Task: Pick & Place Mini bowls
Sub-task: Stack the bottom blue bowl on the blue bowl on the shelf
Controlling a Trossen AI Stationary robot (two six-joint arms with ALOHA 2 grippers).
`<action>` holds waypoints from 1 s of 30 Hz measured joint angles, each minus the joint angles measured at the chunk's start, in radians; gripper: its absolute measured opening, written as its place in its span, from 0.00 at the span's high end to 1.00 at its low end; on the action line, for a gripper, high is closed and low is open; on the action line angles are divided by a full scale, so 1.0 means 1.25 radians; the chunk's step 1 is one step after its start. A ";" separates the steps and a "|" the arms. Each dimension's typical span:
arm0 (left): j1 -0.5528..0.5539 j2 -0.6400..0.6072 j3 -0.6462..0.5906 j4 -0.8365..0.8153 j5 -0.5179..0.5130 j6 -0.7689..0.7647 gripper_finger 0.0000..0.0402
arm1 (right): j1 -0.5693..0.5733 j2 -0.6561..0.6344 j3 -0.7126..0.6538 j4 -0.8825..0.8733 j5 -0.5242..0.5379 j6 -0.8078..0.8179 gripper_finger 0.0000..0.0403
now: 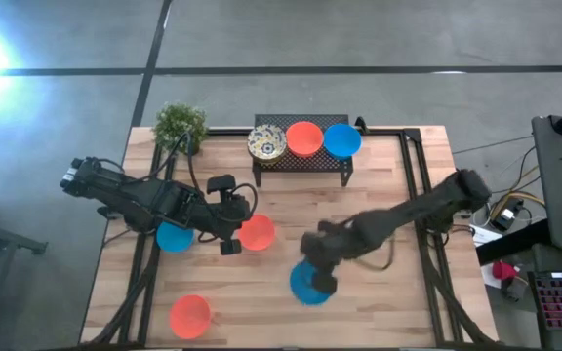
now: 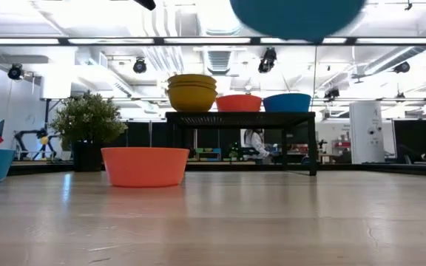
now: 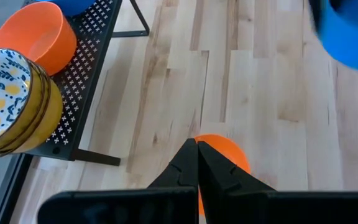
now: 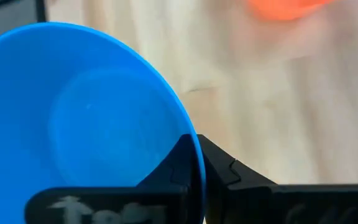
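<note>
My right gripper [image 4: 199, 165] has its fingers pinched on the rim of a blue bowl [image 1: 309, 283], one finger inside and one outside. The low view shows that bowl [image 2: 298, 18] raised clear of the table [image 1: 379, 210], over its near middle. It is a plain bright blue, round and shallow, smooth and glossy inside.

My left gripper [image 3: 197, 163] is closed on nothing, fingers pressed together, over the near edge of an orange bowl [image 1: 257, 232] that sits on the table left of centre. A second blue bowl [image 1: 173, 237] lies just beside it to the left, partly under the left arm. Another orange bowl [image 1: 190, 316] rests near the front left corner.

On the rack [image 1: 301, 159] at the far edge I see a row: stacked patterned bowls [image 1: 266, 143], cream inside with dark blue and yellow ornament and yellow outside, then an orange bowl [image 1: 304, 137], then a blue bowl [image 1: 341, 140]. The plant [image 1: 180, 125] stands left of the rack.
</note>
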 joint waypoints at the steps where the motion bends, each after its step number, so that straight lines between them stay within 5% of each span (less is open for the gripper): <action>1: -0.001 0.000 0.000 -0.001 0.000 0.000 1.00 | -0.009 -0.027 0.000 -0.025 0.023 0.006 0.98; 8: -0.001 0.000 0.000 -0.002 0.000 0.010 1.00 | -0.108 -0.200 0.000 -0.138 0.126 0.056 0.98; 17: -0.001 0.000 0.000 -0.001 -0.002 0.016 1.00 | -0.318 -0.323 0.000 -0.168 0.145 0.030 0.98; 30: -0.001 0.000 0.000 0.022 -0.010 0.022 1.00 | -0.773 -0.304 0.000 -0.209 -0.145 -0.115 0.98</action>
